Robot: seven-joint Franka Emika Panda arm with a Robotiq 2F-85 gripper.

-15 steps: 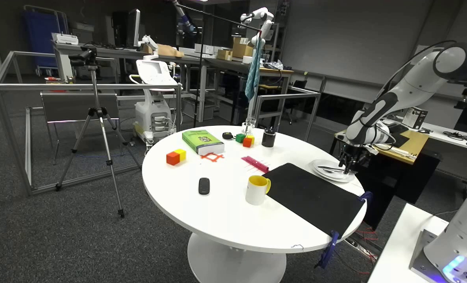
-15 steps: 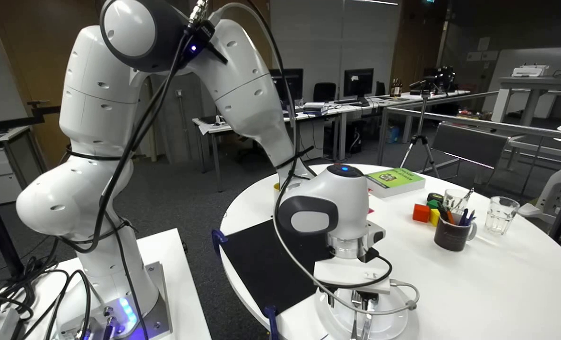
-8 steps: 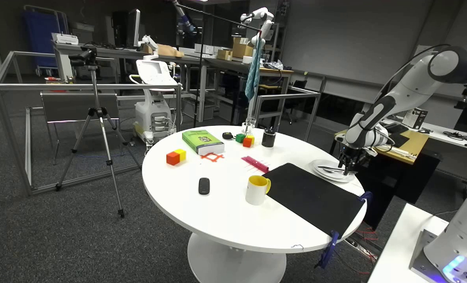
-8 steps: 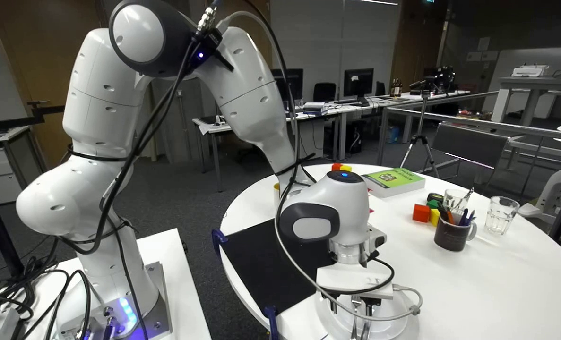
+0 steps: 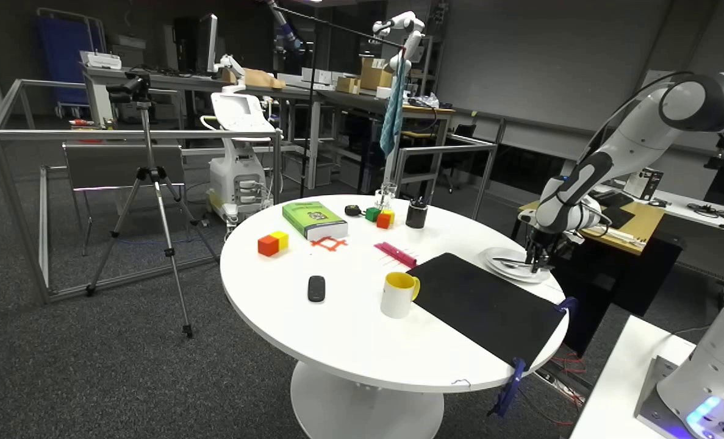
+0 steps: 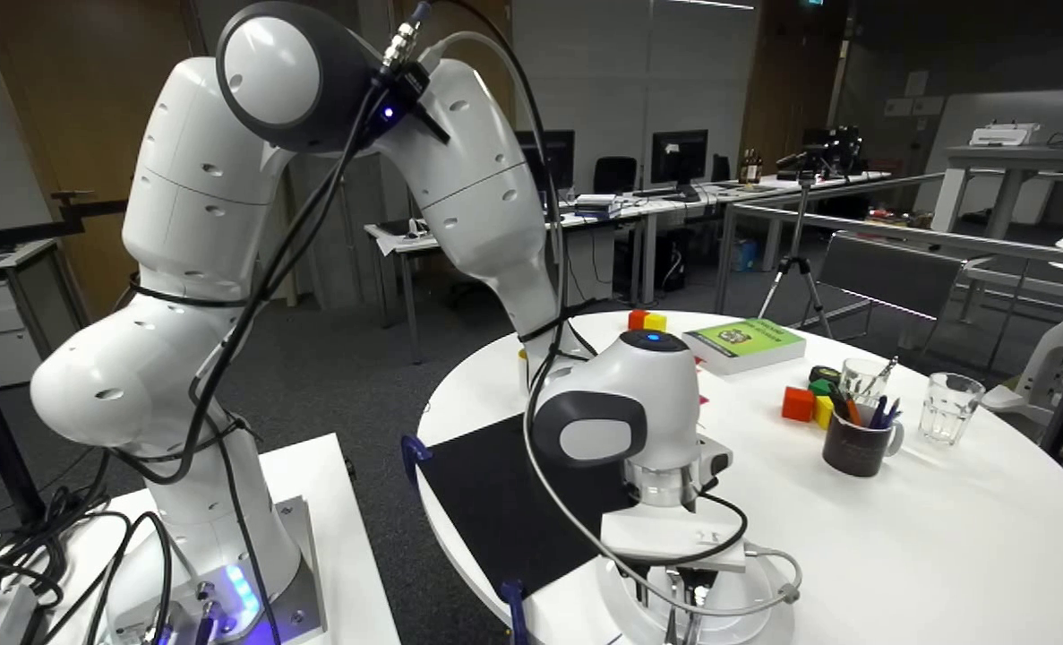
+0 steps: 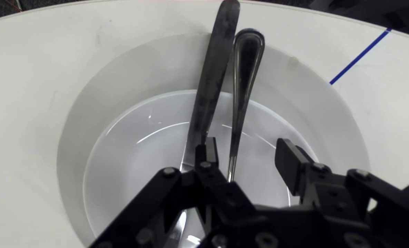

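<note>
Change: gripper [image 7: 247,162] and elbow [image 6: 271,72] sit slightly lower than a second ago; knife [image 7: 211,79] and metal utensil [image 7: 246,58] lie across the white plate [image 7: 121,82]. Bearing, as judged: alignment over the metal utensil, nothing lifted yet. Fingers [image 7: 288,163]: spread above the white plate, the slim handle passing between; contact cannot be told. Pose: gripper pointing down over the white plate, forearm [image 6: 486,206] sloping toward it. Black mat [image 6: 495,502]: beside the white plate.

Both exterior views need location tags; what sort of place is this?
Likely a robotics lab: a white jointed robot arm, another white robot arm in the background, and a silver-legged tripod.
</note>
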